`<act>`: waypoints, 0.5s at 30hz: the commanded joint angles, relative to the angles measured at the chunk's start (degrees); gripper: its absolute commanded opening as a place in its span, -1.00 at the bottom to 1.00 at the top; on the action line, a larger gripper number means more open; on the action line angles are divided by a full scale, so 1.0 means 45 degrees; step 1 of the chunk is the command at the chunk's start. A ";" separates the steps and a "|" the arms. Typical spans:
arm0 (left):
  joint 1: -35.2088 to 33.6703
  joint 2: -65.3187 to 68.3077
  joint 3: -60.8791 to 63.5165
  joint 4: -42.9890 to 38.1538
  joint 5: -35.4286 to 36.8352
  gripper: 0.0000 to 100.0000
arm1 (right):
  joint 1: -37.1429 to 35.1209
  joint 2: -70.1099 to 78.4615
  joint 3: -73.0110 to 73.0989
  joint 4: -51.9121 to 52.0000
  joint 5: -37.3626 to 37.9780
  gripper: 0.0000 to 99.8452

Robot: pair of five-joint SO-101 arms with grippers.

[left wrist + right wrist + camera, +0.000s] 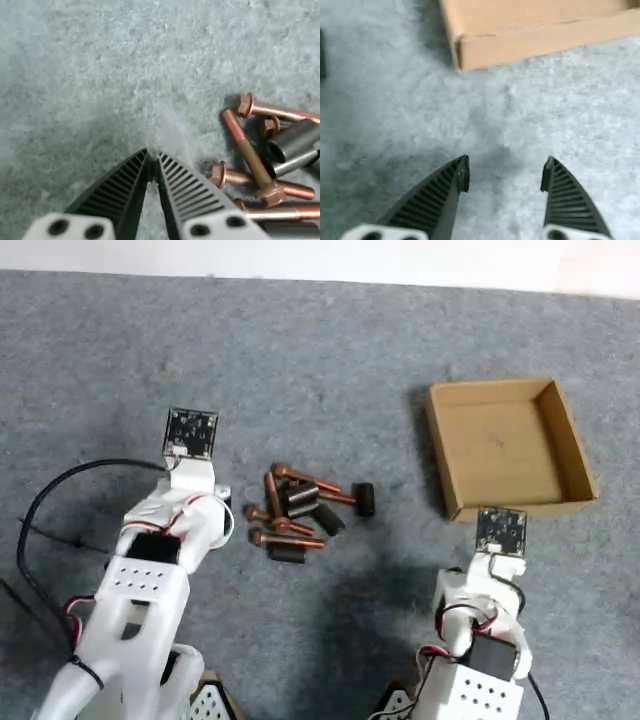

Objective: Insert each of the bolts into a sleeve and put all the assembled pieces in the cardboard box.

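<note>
Surface: grey felt-like mat (330,360) covering the table, with a pale strip of wall along the far edge.
Bolts: copper-coloured bolts (285,532) lie in a loose heap in the middle of the mat, crossing one another. None sits inside a sleeve.
Sleeves: dark sleeves (300,498) lie mixed into the heap, touching the bolts. One lone sleeve (363,499) lies at the heap's edge, on the side toward the box.
Box: the cardboard box (520,508) stands well apart from the heap, on the right arm's side, and no assembled piece is in it.
Left gripper: the left gripper (152,160) has its jaws pressed together tip to tip, gripping nothing. It sits low over bare mat just beside the heap.
Right gripper: the right gripper (505,172) has its jaws part open and is holding nothing. It hangs over the mat near the box's near wall.
Step in hand: by my reading, the very start, since no bolt has been picked up or paired.
Next move: probably the left jaws must part and close on one bolt's shank, chosen from the heap's rim so that its neighbours are not dragged along. The other arm would take a sleeve, most easily the lone one.
</note>
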 commanded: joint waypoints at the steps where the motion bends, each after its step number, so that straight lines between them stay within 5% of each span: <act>1: 0.0029 -0.0596 -0.0029 -0.0274 0.0078 -0.98 | -0.0361 0.0029 -0.2667 0.0479 0.0137 -0.55; 7: 0.0029 -0.0596 -0.0010 -0.0293 0.0020 -0.98 | -0.5929 0.2667 -0.6222 0.1475 0.0625 -0.55; 15: 0.0029 -0.0576 0.0088 -0.0293 0.0000 -0.98 | -0.8606 1.2103 -1.0344 -0.1475 -0.2012 -0.55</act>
